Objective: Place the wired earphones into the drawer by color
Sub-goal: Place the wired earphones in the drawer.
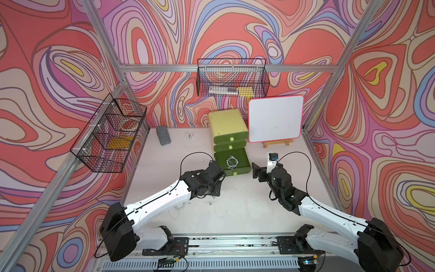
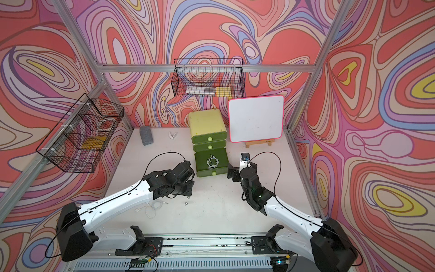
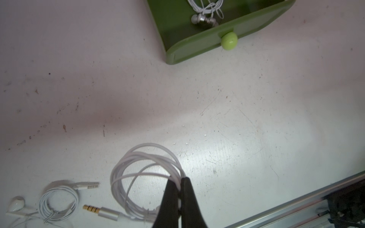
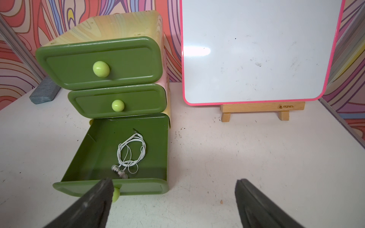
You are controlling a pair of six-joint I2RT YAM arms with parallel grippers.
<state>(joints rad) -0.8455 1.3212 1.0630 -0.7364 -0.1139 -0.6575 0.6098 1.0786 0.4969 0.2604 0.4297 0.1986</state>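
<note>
- Swirl-patterned walls surround a white table [image 1: 235, 207]; the bottom drawer [image 4: 79, 154] stands open.
- Left gripper [image 3: 180, 180]: fingers clamped on a white earphone coil [image 3: 142, 158], short of the drawer.
- Second white coil [image 3: 57, 201] lies nearby; a third coil [image 4: 130, 152] rests inside the drawer.
- Right gripper [image 4: 173, 180]: fingers wide apart, near the drawer front.

The green cabinet [image 2: 207, 124] has its bottom drawer [image 2: 201, 164] pulled out, with white earphones [image 2: 212, 162] lying inside. Just right of the cabinet stands a pink-edged whiteboard [image 2: 256, 119]; left of the cabinet lie a white clip [image 2: 173, 135] and, farther off, a grey block [image 2: 146, 135]. In front and left of the cabinet, loose white earphones [image 2: 154, 207] lie on the table [image 2: 235, 212] by the left arm [image 2: 122, 200].
</note>
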